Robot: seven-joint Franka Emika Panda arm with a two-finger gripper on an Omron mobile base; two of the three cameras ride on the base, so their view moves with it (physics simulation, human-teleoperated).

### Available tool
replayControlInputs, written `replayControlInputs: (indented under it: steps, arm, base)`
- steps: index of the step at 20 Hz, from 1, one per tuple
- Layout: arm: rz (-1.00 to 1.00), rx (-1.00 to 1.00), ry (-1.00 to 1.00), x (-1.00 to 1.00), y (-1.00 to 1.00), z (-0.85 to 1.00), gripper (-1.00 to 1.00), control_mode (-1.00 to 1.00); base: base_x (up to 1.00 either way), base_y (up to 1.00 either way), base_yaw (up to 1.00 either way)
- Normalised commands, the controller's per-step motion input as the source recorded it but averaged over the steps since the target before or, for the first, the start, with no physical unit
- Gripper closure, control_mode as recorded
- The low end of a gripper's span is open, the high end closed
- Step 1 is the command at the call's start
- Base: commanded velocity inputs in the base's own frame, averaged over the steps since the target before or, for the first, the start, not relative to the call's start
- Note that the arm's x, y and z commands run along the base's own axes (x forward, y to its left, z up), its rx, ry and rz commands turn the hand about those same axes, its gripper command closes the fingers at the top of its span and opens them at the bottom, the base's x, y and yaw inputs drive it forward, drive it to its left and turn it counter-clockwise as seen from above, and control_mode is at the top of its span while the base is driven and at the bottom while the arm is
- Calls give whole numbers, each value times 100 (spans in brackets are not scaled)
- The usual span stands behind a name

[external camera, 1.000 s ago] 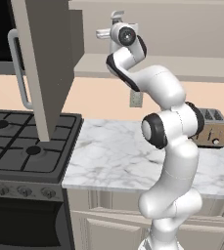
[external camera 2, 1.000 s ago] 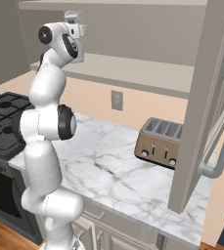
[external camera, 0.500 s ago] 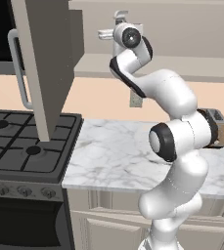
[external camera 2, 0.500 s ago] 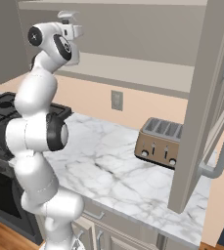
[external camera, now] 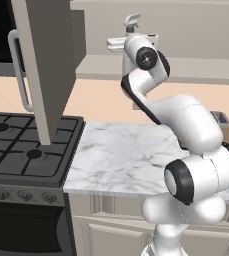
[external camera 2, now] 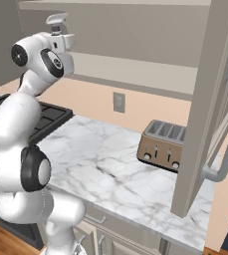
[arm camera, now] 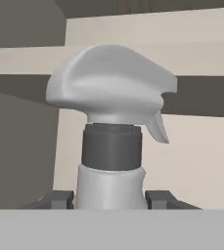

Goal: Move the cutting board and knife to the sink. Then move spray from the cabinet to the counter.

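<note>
Holding spray (arm camera: 111, 146) upright by its upper body, fingers (arm camera: 163, 199) flanking it on both sides, apparently closed on it; raised in front of open cabinet (external camera 2: 135, 35), above its shelf (external camera: 101, 67) level, judged lifted clear for carrying down to tabletop (external camera 2: 110, 169). Trigger nozzle (external camera: 131, 20) visible above gripper (external camera: 128, 42). Toaster (external camera 2: 164, 144) near tabletop's back edge. Contact faces of fingers hidden; spray base cut off. Cutting board, knife, sink: unlocated.
</note>
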Motion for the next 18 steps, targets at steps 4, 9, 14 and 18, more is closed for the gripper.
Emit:
replayControlInputs:
  steps: [4, 9, 14, 18]
  arm:
    - [0, 0, -6, -100, -8, 10, 100, -100]
    - [0, 0, 0, -100, -4, 21, 100, -100]
    - [0, 0, 1, -100, -9, 3, 100, -100]
    - [-3, 0, 3, -78, -23, 0, 100, -100]
  base:
    - [0, 0, 0]
    - [0, 0, 0]
    - [0, 0, 0]
    - [0, 0, 0]
